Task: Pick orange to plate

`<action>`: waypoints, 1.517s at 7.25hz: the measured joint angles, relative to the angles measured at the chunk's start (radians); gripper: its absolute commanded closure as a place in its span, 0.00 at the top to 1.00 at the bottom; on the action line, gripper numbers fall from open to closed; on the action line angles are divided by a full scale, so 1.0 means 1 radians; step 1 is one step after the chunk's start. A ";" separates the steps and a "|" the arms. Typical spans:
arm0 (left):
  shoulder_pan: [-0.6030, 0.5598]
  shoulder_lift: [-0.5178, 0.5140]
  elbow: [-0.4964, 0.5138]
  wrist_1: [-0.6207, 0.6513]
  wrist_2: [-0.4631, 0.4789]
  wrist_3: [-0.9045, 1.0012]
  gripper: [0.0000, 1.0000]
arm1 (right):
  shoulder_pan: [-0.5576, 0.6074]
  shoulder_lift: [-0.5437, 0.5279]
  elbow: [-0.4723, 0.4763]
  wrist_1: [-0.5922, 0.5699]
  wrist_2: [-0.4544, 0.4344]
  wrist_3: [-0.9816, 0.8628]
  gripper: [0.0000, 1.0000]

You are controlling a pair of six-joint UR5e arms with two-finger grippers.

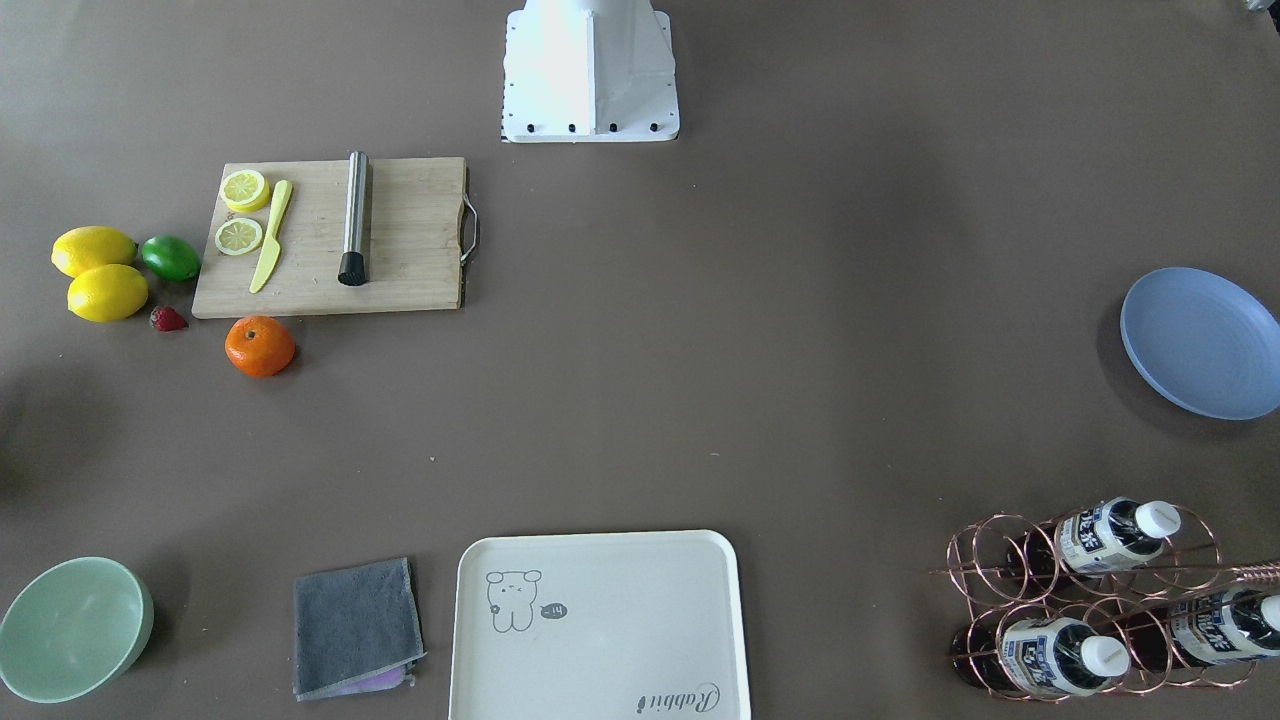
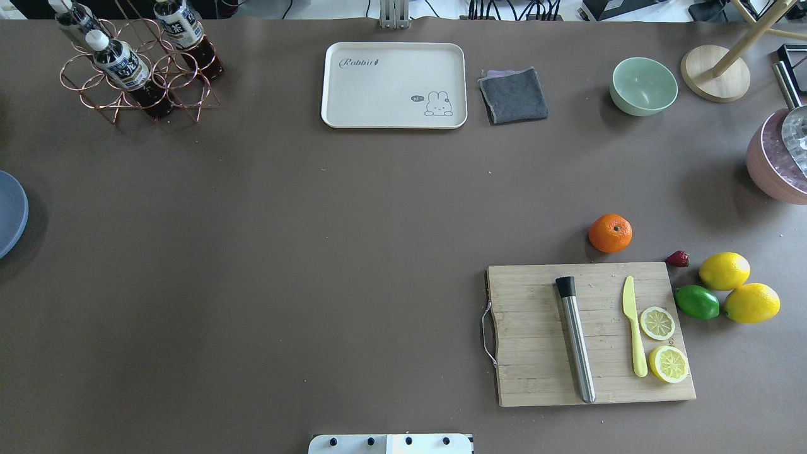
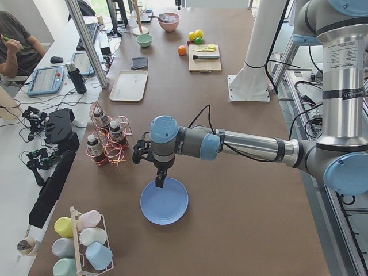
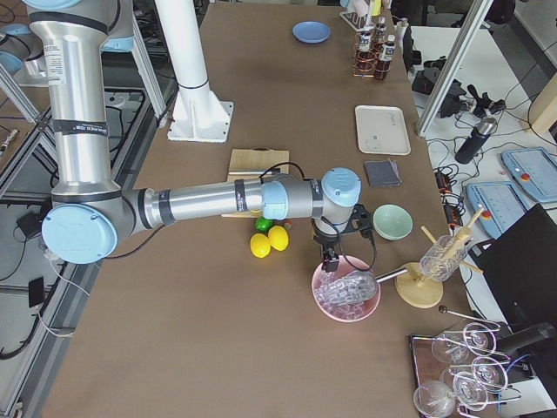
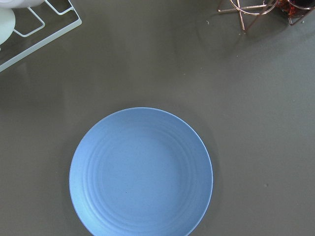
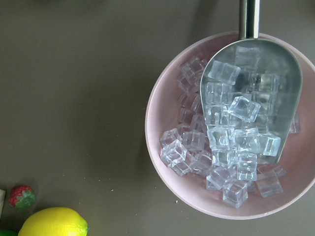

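1. Brown covering is seen across the whole table (image 2: 252, 252).
2. A cream tray (image 2: 378, 94) is set at the 12 o'clock edge of the overhead view. "Rabbit" is printed in script in one corner. A rabbit drawing with a small speech bubble is printed in the opposite corner, and the bubble's text is too small to be read.
3. A wooden cutting board (image 2: 529, 340) is placed at about 4 o'clock from the table's centre.
4. The plate (image 5: 141, 172) is found at the 9 o'clock edge, with nothing on it. The left gripper (image 3: 160, 183) is held over it, fingers pointing down. Whether the fingers are apart or together cannot be told.
5. A pink bowl (image 6: 153, 123) of ice cubes, with a metal scoop (image 6: 290, 73) laid in it, is seen at the 3 o'clock edge. The right gripper (image 4: 329, 259) is held above it, and its finger spacing cannot be told either.
6. Dark bottles (image 1: 1100, 535) are stacked in a copper wire rack (image 2: 189, 82) at 11 o'clock. Blue-and-white labels are carried, but their characters cannot be read.
7. The orange (image 2: 609, 232) is set on the table just beyond the board's far edge, toward its 1 o'clock corner. It is well apart from the plate.
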 measured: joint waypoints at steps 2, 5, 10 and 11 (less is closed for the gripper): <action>0.000 0.005 0.004 -0.005 -0.006 -0.027 0.97 | -0.001 0.000 0.000 0.001 0.001 0.000 1.00; 0.000 0.001 0.000 -0.004 -0.011 -0.037 0.98 | -0.003 0.001 0.000 0.005 0.000 0.001 1.00; 0.002 -0.007 0.029 -0.008 -0.010 -0.024 0.95 | -0.012 0.001 0.001 0.008 0.003 0.003 1.00; 0.002 -0.009 0.065 -0.031 -0.012 -0.018 0.96 | -0.018 0.001 0.000 0.008 0.003 0.006 1.00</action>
